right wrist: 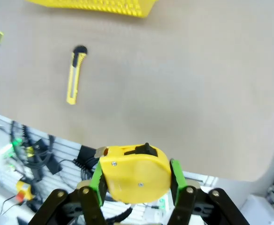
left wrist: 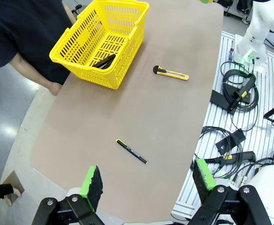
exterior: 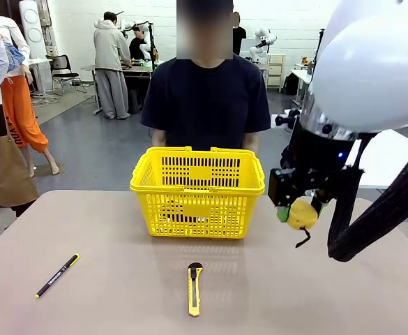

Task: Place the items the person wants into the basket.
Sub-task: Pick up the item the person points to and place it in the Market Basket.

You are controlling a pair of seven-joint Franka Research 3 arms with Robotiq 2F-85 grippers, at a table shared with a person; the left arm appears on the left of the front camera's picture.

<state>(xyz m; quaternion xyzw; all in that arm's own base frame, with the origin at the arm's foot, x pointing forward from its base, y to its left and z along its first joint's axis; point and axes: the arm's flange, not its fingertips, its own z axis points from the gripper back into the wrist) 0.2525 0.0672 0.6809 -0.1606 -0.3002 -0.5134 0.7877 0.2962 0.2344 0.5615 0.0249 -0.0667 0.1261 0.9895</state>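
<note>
R pincer [right wrist: 136,187] clamped on the tape measure [right wrist: 135,173], held above the worktop [exterior: 120,279] just beside the basket [exterior: 198,195], not yet over it. L pincer [left wrist: 148,180] released, well back from basket. Basket holds a dark item, prob. stapler [left wrist: 104,61]. Drop still left. No readable print.

Beyond the tan table [exterior: 106,230], a grey polished floor [exterior: 85,139] stretches back to a white wall [exterior: 78,21]. A black chair [exterior: 63,70] sits far left, a worktable [exterior: 130,70] stands at the far wall, and white shelving [exterior: 275,68] stands far right.
</note>
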